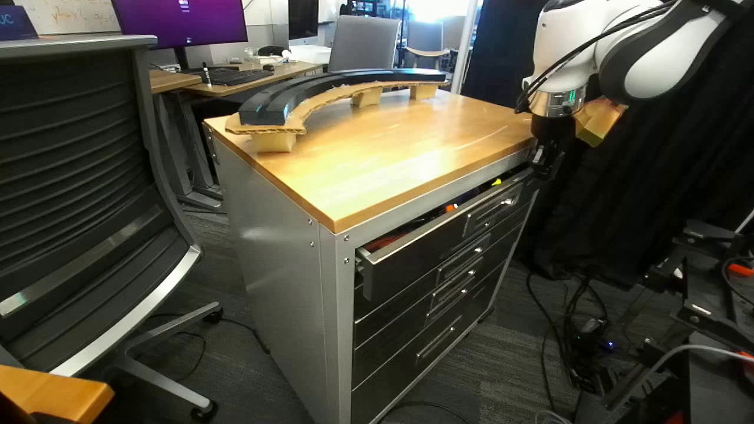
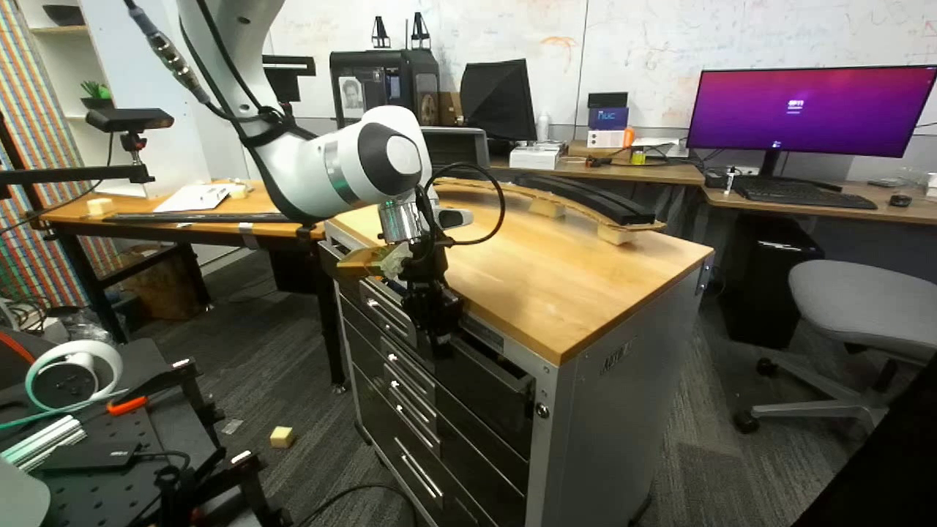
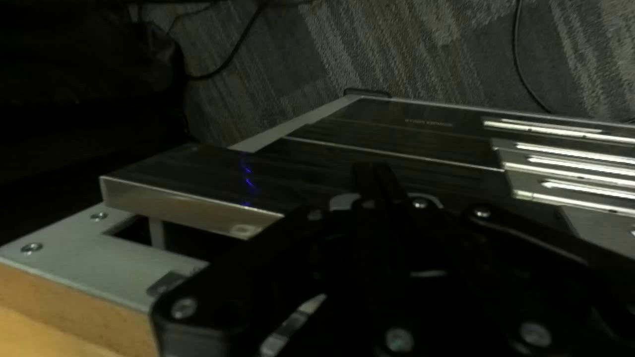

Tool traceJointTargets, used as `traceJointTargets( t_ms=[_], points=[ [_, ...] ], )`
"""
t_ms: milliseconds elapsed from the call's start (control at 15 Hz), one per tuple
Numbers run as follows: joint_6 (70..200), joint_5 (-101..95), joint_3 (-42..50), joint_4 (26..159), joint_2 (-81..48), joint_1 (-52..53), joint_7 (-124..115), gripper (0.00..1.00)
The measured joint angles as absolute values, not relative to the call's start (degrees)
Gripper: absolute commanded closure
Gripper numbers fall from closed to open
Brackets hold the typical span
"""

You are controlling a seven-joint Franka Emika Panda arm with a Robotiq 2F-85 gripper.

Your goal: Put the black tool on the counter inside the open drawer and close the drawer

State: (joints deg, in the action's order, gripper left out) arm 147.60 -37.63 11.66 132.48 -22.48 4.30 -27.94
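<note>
The counter (image 1: 383, 165) is a light-brown wooden top on a grey metal cabinet; it also shows in an exterior view (image 2: 549, 271) and at the corner of the wrist view (image 3: 44, 327). The wide top drawer (image 1: 424, 253) stands partly open, with a narrow gap behind its front; its front also shows in an exterior view (image 2: 490, 384) and in the wrist view (image 3: 198, 178). My gripper (image 3: 374, 181) is shut with nothing visible between its fingertips. In both exterior views the gripper (image 1: 545, 165) (image 2: 439, 340) hangs at the drawer's front. The black tool is hidden or out of view.
A long curved black object (image 1: 353, 82) rests on cardboard and foam blocks along the counter's back. Orange and yellow items (image 1: 496, 182) show inside the drawer gap. Closed drawers lie below. A chair (image 1: 88, 176) stands beside the cabinet, and a dark equipment cart (image 2: 132, 424) stands in front.
</note>
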Motion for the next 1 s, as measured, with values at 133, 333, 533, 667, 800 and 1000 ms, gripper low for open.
traceJointTargets(
  t_ms=[133,333,533,667,800,1000],
  points=[
    [151.7,-44.6,14.2,133.1,-22.5,6.1,-33.9,0.95],
    [157.2,-57.6,18.1,134.4,-22.5,8.9,-45.8,0.8],
    [160.0,-66.1,20.1,135.0,-22.5,10.2,-53.2,0.58],
    [160.9,-64.9,19.3,135.8,-21.8,9.6,-49.7,0.42],
    [161.0,-61.4,16.1,138.0,-19.5,6.7,-41.9,0.27],
    [159.6,-54.5,7.0,143.2,-13.5,-1.1,-29.8,0.04]
  ],
)
